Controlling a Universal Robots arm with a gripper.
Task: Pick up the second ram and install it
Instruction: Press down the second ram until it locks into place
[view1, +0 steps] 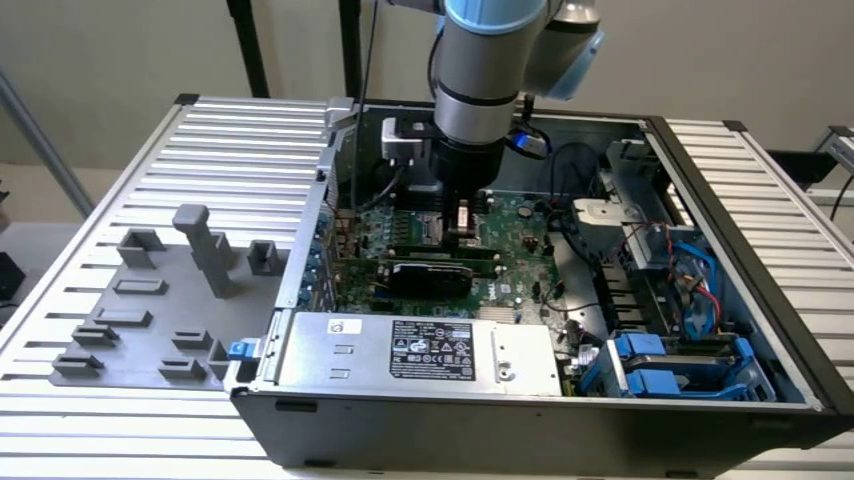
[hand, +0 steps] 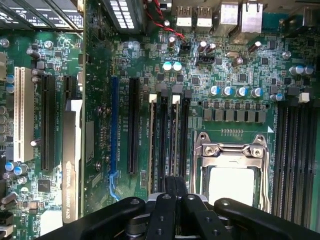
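gripper (hand: 175, 187) above motherboard (hand: 235, 75) slots

Open computer case (view1: 747, 300), top side clear; arm column (view1: 487, 80) descends into its middle over the motherboard (hand: 240, 65); expansion card (view1: 427, 270) stands just in front of the gripper (view1: 461, 235); power supply (view1: 427, 350) blocks the near edge; cables (view1: 587, 240) and blue drive bays (view1: 667, 370) crowd the exterior view's right; 2 seated sticks (hand: 152, 145) flank narrow open slots (hand: 132, 125).

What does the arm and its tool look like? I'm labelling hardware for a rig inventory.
A thick cylindrical silver-grey arm with a light-blue joint cap, a black wrist section, a white box and dark cables beside it. The tool is matte black, with bolted finger links.
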